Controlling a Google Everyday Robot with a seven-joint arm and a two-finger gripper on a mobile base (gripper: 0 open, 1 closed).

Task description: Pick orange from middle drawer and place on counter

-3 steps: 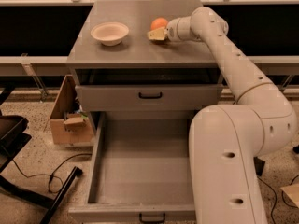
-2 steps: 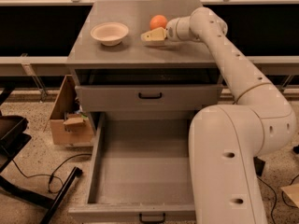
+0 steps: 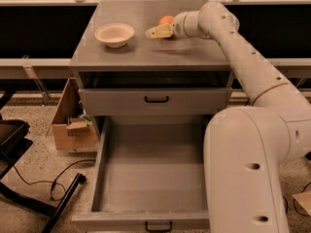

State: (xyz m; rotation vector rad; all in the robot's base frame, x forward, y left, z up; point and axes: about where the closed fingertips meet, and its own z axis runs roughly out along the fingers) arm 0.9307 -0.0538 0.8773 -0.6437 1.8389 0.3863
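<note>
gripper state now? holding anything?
Gripper: over the counter, right of the bowl, orange just behind it; open or closed cannot be told.

From my station I count one robot arm (image 3: 243, 57), reaching up from the lower right of the frame. It carries one gripper (image 3: 154, 32) at upper centre, over the counter (image 3: 141, 52). There is one counter. One orange (image 3: 166, 19) sits just behind the gripper. One beige bowl (image 3: 114, 34) is at upper left of centre. I see two drawers: one upper drawer (image 3: 121, 101), closed, mid-frame, and one middle drawer (image 3: 150, 178), pulled out, at bottom centre. There are two black handles, an upper handle (image 3: 156, 100) and a lower handle (image 3: 158, 225). At the left are one cardboard box (image 3: 65, 125) and one floor cable (image 3: 34, 181).
</note>
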